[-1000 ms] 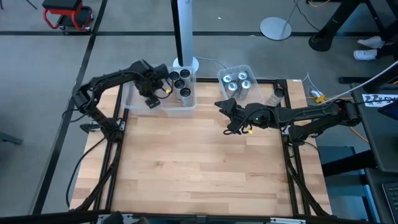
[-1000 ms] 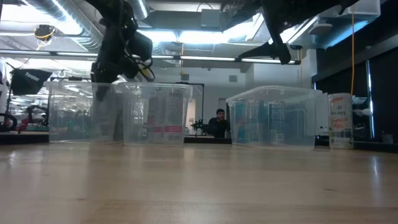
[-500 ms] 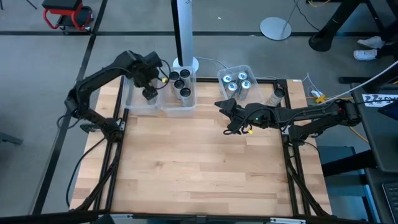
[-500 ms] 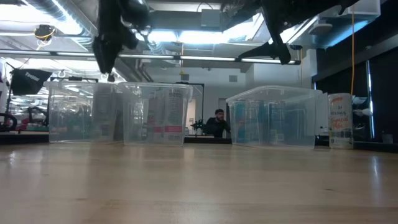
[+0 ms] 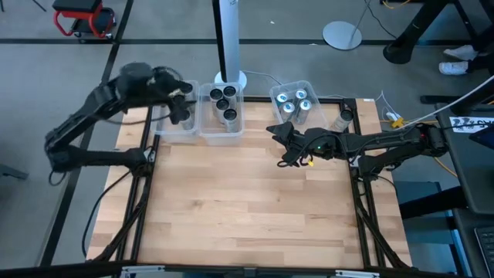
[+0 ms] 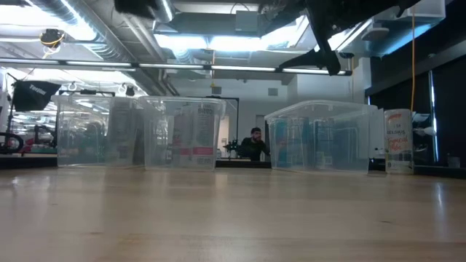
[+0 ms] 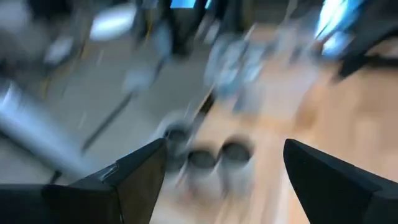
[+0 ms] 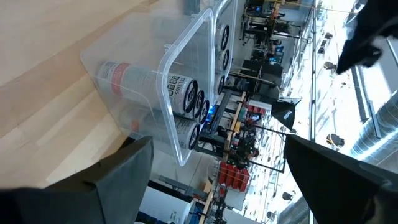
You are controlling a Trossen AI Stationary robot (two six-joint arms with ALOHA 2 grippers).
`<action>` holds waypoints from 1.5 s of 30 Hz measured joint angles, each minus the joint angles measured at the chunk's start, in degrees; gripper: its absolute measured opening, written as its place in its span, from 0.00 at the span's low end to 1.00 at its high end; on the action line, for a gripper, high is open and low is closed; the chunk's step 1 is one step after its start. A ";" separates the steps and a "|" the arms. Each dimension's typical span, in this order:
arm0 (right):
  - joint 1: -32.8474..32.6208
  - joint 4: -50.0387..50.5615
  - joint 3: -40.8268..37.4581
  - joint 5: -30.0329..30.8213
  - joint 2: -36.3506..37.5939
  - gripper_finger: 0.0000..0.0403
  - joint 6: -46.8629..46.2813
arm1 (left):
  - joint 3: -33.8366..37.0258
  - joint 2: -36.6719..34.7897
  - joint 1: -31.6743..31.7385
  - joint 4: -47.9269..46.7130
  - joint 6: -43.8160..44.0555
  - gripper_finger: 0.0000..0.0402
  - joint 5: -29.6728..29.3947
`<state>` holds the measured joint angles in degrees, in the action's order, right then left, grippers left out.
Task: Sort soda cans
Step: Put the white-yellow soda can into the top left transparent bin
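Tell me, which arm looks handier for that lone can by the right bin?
Probably the right. Its gripper hangs open near the lone can; the left gripper is far across, over the left bin.

Left gripper [image 5: 180,108] open, raised at rear; right gripper [image 5: 279,144] open, hovering mid-table.

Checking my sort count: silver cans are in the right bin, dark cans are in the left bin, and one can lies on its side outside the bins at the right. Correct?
Nearly. The high view shows the stray can standing upright beside the right bin, not lying down. The silver cans and the dark cans in the left bin are as you say.
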<state>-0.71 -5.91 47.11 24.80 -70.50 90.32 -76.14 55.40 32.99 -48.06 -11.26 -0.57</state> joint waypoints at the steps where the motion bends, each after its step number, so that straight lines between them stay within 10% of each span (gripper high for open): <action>1: 0.00 0.00 0.00 0.00 0.00 0.89 -0.01 | 2.34 -2.06 -0.72 3.81 -0.35 0.77 1.72; 11: -0.02 0.19 1.79 5.41 0.02 0.89 -4.96 | 27.84 -11.77 -9.20 32.31 -1.52 0.77 9.56; 19: 4.12 28.77 16.53 25.59 0.04 0.89 -16.18 | 42.47 -10.54 -12.67 52.69 -0.70 0.77 9.50; 45: 37.81 84.45 26.47 2.55 -1.50 0.89 -55.63 | 46.86 -10.81 -12.65 52.78 -1.12 0.77 9.39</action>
<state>37.10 78.53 73.58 27.35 -72.00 34.69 -29.28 44.60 20.34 4.72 -12.38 8.82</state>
